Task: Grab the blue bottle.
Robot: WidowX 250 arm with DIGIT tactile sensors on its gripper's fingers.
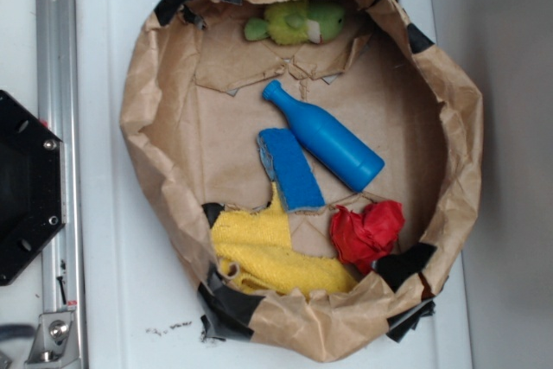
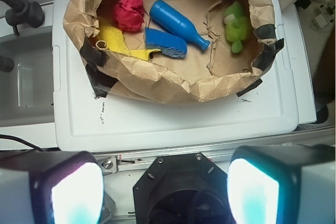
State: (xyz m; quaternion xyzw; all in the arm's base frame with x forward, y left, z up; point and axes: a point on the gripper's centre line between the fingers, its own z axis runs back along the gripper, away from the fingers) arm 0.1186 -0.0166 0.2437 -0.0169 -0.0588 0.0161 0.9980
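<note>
The blue bottle (image 1: 325,135) lies on its side on the floor of the brown paper basket (image 1: 147,127), neck pointing toward the green plush toy (image 1: 298,22), body just beside the flat blue sponge piece (image 1: 290,170) and near the red crumpled cloth (image 1: 367,231). The hand (image 2: 164,190) sits well back from the basket, over the arm's own base, fingers spread wide and empty. To grab well, I judge it should clear the paper wall first, descend over the cylindrical body (not the narrow neck), and turn so the fingers straddle the bottle across its width, keeping off the sponge. The yellow towel (image 1: 263,252) lies clear of this approach.
</note>
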